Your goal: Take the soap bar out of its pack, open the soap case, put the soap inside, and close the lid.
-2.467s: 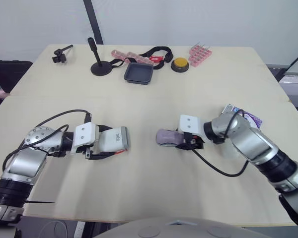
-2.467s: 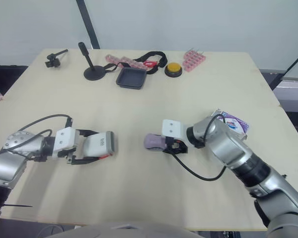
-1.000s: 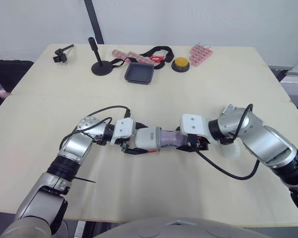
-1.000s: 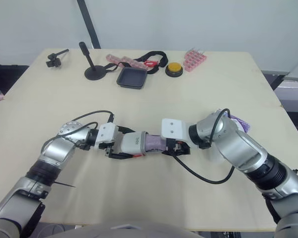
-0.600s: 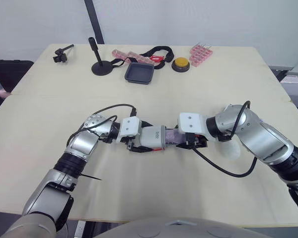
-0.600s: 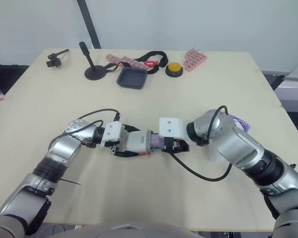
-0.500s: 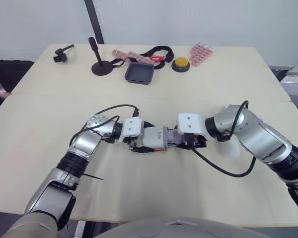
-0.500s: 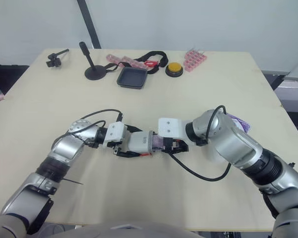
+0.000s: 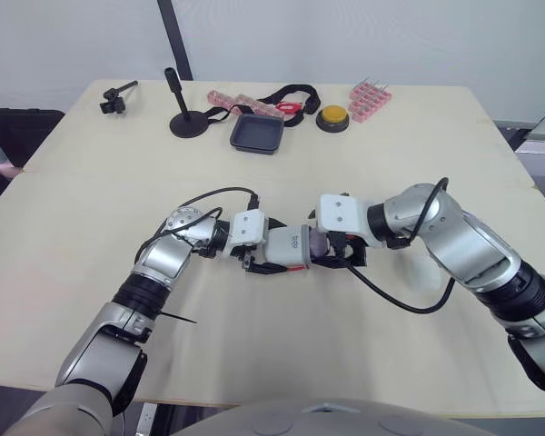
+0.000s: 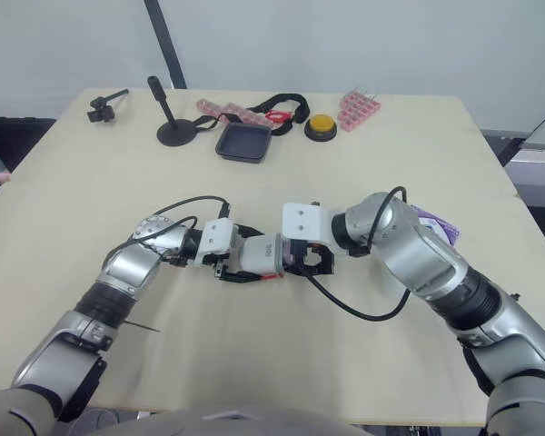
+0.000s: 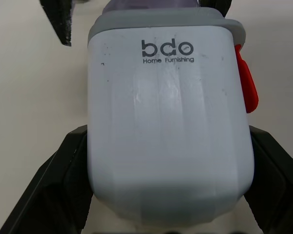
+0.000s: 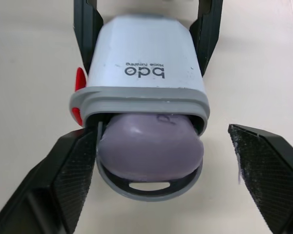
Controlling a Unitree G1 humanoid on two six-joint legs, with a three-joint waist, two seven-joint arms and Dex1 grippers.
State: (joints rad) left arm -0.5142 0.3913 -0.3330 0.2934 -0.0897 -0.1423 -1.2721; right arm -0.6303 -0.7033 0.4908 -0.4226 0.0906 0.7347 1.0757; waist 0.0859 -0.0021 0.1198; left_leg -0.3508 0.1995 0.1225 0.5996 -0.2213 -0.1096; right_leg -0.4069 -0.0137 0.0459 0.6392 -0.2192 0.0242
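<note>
Now that the two arms, well apart a couple of seconds ago, have met end to end, the rounded lilac soap bar (image 12: 149,151) has gone from the right gripper's (image 12: 161,136) grasp into the mouth of the white plastic soap case with the grey rim (image 12: 144,53). Most of the bar is swallowed, and only its blunt end still sticks out over the case's grey inner drainer tray (image 12: 151,186). I judge the insertion nearly finished, needing a last nudge home before the lid can be closed. The right gripper sits at the open end of the case with its black fingers released: one is just beside the soap and the other stands clear of it. The left gripper (image 11: 168,134) is clenched around the closed end of the case, a finger on each flank, with the red latch (image 11: 246,85) showing on one side. Both forearms lie low over the pale table (image 9: 345,363), elbows bent outward, wrists pointing straight at each other across the case.
</note>
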